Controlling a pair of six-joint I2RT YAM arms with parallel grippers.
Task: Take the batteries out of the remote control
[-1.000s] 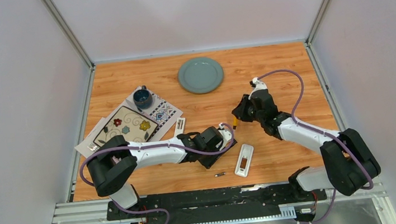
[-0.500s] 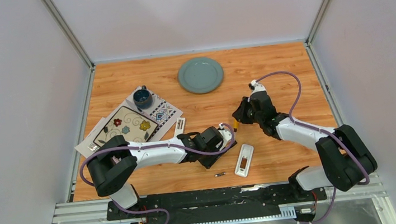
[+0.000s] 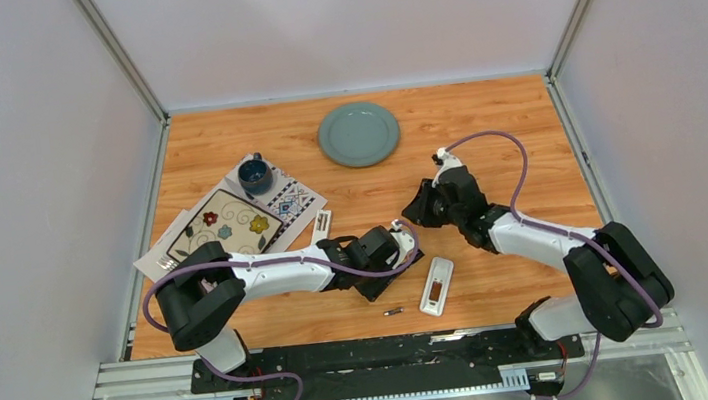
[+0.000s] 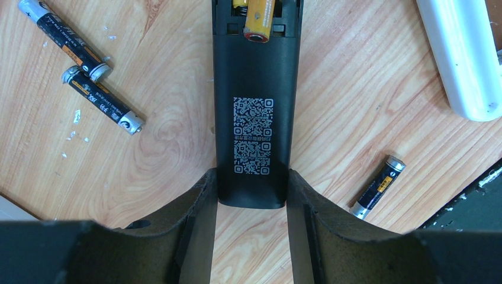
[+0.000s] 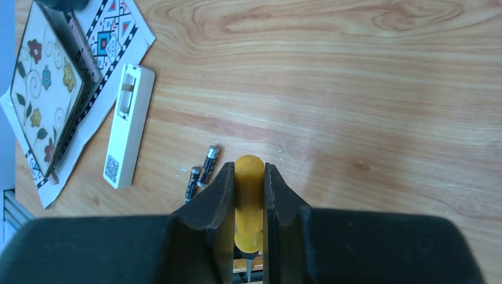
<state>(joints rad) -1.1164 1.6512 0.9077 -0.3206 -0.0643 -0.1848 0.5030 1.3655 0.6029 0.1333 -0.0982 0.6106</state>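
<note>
left gripper (image 4: 251,180) clamping black remote (image 4: 254,89), orange battery (image 4: 258,18) at its far end

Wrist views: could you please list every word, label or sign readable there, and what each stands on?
No words can be read.
Black remote: QR code; its small print is too small to read.
Loose batteries: orange lettering, blurred.
White remote: QR label, too small.

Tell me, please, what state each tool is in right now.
Left tool: closed on the black rectangular plastic remote control.
Right tool: closed on the yellow-handled screwdriver.
</note>
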